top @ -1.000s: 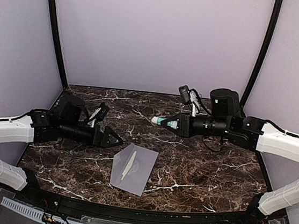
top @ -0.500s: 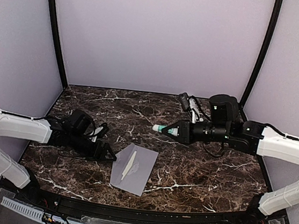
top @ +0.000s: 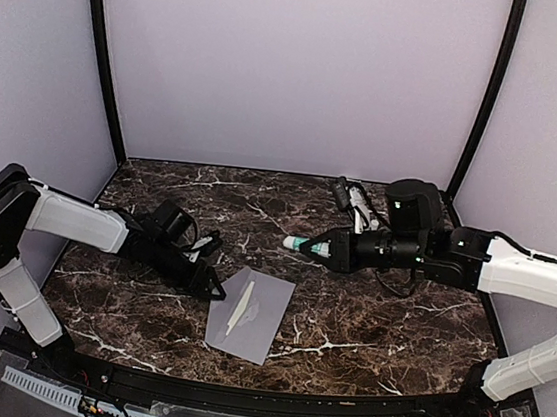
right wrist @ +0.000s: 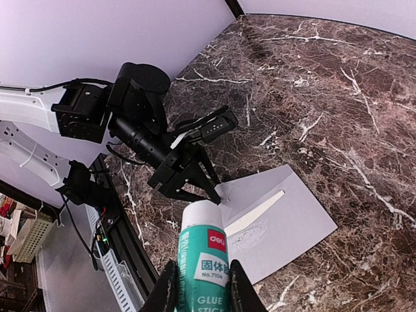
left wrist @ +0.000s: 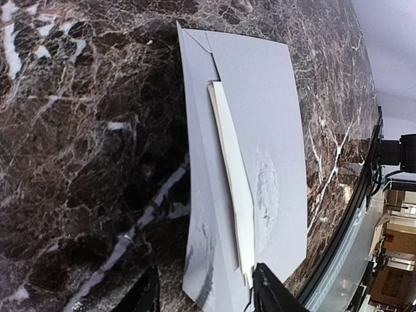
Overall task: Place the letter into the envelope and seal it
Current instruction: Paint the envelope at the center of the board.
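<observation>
The envelope point(top: 251, 318) lies flat on the dark marble desk point(top: 396, 323), near the middle and towards the near edge. The letter point(left wrist: 233, 185) sits inside it. Only a narrow cream strip shows along the flap's edge, and the rest is hidden by the grey paper. Whether the flap is stuck down cannot be made out.

The left gripper point(left wrist: 205, 296) is low at the envelope's left corner. Its fingers point(left wrist: 144, 296) are spread, one either side of the corner and pinching nothing. Its wrist view cuts them off at the bottom edge.

The right gripper point(right wrist: 201, 294) hangs over the desk further back and to the right. It is clamped on a green-and-white glue stick point(right wrist: 202, 257) whose lower label is cut off.
</observation>
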`<state>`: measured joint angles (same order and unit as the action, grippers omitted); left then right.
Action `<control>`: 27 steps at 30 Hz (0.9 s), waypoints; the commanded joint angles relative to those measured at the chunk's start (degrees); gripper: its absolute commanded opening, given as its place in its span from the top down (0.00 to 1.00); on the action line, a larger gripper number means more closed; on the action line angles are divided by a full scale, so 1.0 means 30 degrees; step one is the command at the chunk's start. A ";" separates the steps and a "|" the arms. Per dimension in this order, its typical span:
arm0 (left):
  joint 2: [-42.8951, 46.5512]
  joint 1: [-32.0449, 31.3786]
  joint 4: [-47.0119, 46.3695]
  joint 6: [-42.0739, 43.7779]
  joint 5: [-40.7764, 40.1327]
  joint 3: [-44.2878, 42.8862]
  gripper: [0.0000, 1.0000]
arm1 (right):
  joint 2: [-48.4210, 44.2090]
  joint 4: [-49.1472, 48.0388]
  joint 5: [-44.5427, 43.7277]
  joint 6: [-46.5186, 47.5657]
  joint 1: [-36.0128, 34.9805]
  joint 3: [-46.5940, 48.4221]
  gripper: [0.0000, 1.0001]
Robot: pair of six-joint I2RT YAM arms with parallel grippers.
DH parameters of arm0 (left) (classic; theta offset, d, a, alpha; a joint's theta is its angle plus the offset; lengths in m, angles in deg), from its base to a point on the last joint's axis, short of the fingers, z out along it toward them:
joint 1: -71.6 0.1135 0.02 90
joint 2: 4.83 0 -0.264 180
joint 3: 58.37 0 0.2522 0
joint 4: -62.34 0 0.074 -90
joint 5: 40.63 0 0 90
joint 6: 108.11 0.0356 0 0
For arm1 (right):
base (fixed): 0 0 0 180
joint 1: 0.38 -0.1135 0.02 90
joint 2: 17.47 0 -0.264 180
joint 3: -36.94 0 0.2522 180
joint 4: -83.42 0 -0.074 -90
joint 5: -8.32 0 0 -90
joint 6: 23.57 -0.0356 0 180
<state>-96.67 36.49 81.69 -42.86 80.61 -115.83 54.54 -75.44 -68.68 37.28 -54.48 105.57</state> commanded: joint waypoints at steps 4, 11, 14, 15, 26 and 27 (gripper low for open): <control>-0.0872 0.0103 -0.0359 0.0513 0.0930 -0.0474 0.67 | 0.0420 0.0377 -0.0667 0.0129 -0.0359 0.0177 0.95; -0.1807 0.0103 0.0543 0.1356 0.0672 -0.1520 0.95 | 0.0807 0.1254 -0.1001 0.0219 -0.0680 0.0111 0.95; -0.2338 0.0081 0.1213 0.2378 0.0650 -0.2662 1.00 | 0.1208 0.1876 -0.1227 0.0271 -0.1006 0.0172 0.96; -0.2475 0.0075 0.1778 0.2693 0.0684 -0.3304 1.00 | 0.1381 0.2016 -0.1347 0.0258 -0.1150 0.0178 0.96; -0.3061 -0.0828 0.3686 0.5297 0.0945 -0.4702 1.00 | 0.3927 0.1585 -0.2094 -0.0574 -0.2322 0.0236 0.97; -0.3222 -0.1082 0.3813 0.5469 0.0811 -0.4788 1.00 | 0.4157 0.1613 -0.2191 -0.0620 -0.2300 0.0355 0.97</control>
<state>-106.19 35.37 89.75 -30.08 82.56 -129.21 64.88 -69.06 -73.12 36.62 -60.71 105.57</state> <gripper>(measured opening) 0.005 0.196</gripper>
